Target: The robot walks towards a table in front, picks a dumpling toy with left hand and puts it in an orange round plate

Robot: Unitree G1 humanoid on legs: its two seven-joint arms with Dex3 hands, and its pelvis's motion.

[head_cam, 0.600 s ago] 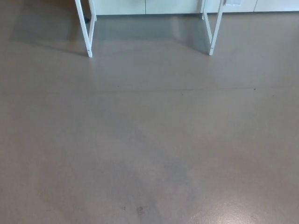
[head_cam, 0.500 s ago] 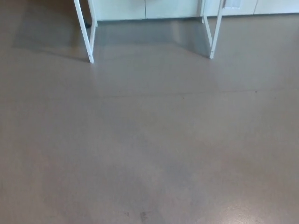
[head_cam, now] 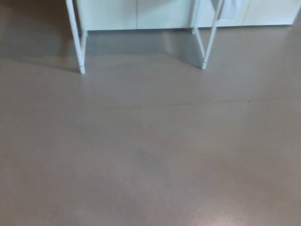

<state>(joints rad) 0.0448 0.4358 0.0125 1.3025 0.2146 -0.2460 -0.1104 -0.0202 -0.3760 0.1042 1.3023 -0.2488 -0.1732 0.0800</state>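
Neither the dumpling toy nor the orange round plate shows in the head view. Only the white legs of a table are visible at the top: the left leg (head_cam: pixel 76 42) and the right leg (head_cam: pixel 209 40). The tabletop is out of the picture. No part of my arms or hands appears.
Grey-brown floor (head_cam: pixel 150 150) fills most of the picture between me and the table legs. Pale cabinet fronts (head_cam: pixel 136 14) run along the wall behind the legs. A thin seam (head_cam: pixel 188 103) crosses the floor.
The whole picture has shifted: the table legs now sit lower and a little to the left, so the camera has moved forward. The image is slightly blurred.
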